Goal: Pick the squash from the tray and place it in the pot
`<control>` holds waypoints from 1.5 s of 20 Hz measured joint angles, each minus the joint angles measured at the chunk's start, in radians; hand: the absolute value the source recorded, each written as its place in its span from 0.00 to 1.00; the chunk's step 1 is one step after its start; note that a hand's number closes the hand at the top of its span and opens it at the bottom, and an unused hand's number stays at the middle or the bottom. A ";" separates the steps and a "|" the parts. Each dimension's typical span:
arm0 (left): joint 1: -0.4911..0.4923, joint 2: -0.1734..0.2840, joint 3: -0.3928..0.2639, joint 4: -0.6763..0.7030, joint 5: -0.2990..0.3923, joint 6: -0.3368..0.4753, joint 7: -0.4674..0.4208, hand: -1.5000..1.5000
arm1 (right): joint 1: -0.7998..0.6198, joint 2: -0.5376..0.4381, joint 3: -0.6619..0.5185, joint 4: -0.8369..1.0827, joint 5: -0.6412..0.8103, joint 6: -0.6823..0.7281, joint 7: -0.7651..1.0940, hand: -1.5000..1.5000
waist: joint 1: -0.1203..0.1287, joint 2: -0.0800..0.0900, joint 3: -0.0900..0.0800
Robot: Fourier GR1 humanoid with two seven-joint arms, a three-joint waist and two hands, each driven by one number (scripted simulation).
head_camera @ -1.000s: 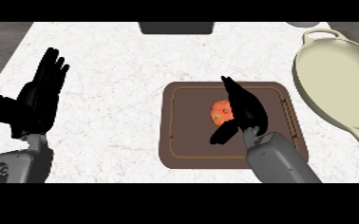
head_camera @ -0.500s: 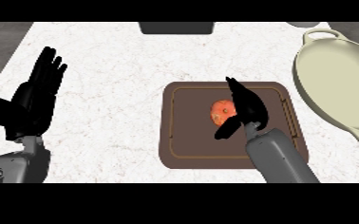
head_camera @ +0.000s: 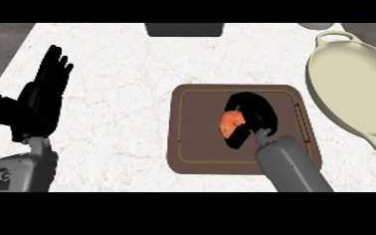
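Observation:
An orange squash lies on the brown tray in the middle right of the head view. My right hand is over it, fingers curled across its top and right side and the thumb below it, so part of the squash is hidden. The cream pot stands to the right of the tray, partly cut off by the view's edge. My left hand rests open at the far left, fingers up, holding nothing.
A dark rectangular object sits at the counter's back edge. A pale round item shows at the top right corner behind the pot. White speckled counter spreads between my left hand and the tray.
My right hand's fingers, straight a second ago, have curled round the squash. The forearm has shifted slightly. The left hand has stayed in place.

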 measured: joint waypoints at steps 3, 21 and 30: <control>0.000 -0.003 0.000 -0.006 -0.005 -0.003 0.007 0.50 | 0.020 0.014 0.005 -0.003 0.035 -0.011 -0.023 1.00 | -0.001 -0.004 -0.002; 0.029 -0.006 0.024 -0.006 -0.002 -0.016 -0.003 0.50 | 0.336 -0.068 0.168 -0.674 0.112 0.081 -0.032 1.00 | -0.020 0.001 0.003; 0.012 -0.008 0.030 0.020 -0.002 -0.018 -0.015 0.50 | 0.339 -0.067 -0.031 -0.942 0.190 -0.081 0.022 1.00 | -0.017 0.003 0.003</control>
